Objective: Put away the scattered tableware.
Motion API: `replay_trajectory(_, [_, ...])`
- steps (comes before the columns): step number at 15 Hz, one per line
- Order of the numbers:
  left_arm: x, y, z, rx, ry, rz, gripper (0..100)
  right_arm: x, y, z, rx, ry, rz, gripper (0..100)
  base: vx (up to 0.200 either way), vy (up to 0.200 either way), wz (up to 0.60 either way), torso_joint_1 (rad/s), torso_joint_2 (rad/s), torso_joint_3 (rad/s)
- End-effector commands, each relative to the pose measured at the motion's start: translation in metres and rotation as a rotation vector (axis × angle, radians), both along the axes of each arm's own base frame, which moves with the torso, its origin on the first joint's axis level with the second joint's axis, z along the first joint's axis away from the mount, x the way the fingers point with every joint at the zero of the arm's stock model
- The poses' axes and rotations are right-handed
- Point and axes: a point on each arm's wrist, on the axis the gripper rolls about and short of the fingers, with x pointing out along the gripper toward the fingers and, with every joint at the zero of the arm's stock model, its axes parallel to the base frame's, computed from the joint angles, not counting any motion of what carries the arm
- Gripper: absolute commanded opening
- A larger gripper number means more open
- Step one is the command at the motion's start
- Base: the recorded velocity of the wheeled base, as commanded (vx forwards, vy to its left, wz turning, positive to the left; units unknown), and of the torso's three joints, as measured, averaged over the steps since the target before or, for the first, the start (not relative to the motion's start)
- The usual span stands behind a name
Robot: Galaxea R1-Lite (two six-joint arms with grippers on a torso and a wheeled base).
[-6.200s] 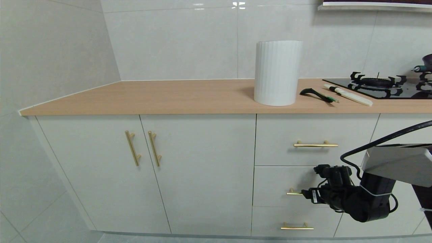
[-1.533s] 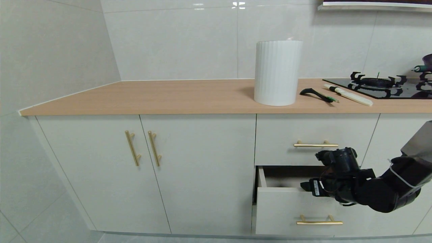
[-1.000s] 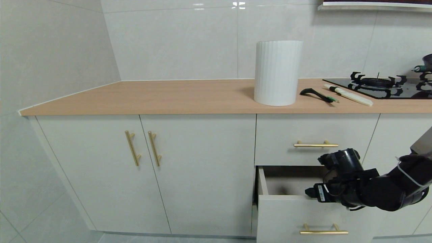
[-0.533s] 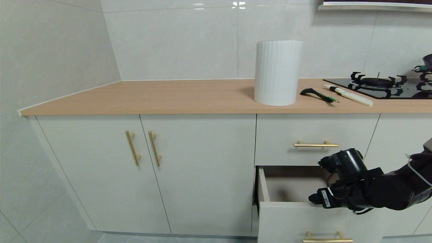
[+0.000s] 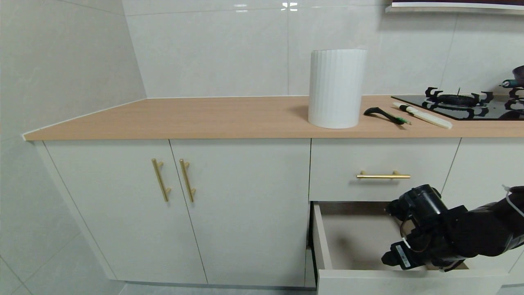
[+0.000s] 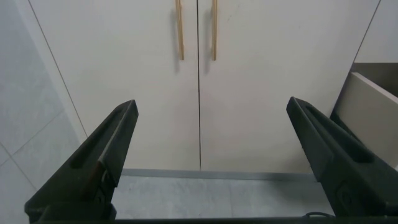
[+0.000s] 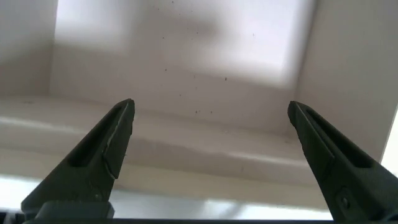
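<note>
Now drawer (image 5: 322, 239) farther out, right gripper (image 7: 210, 106) spread wide at its front, left gripper (image 6: 211, 107) spread too

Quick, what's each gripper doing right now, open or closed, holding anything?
Left gripper: open, empty.
Right gripper: open, empty, over the open drawer.

A light-brown wooden countertop (image 5: 204, 116) carries a tall white ribbed cylindrical canister (image 5: 336, 88), standing upright. Just to its right lie a slim black utensil (image 5: 385, 115) with a green tip and a long cream-coloured utensil (image 5: 423, 115), close together, beside a black glass gas hob (image 5: 489, 113).
</note>
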Motion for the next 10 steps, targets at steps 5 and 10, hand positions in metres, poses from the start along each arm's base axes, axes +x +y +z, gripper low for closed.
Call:
replay_trajectory(5, [0.000, 0.000, 0.000, 0.000, -0.001, -0.001, 100, -0.019, 0.004, 0.017, -0.043, 0.049, 0.088, 100, 0.000, 0.000, 0.00, 0.000, 0.00, 0.000])
replay_trajectory(10, [0.000, 0.000, 0.000, 0.000, -0.001, 0.001, 100, -0.042, 0.008, 0.023, -0.109, 0.166, 0.182, 100, 0.000, 0.000, 0.00, 0.000, 0.00, 0.000])
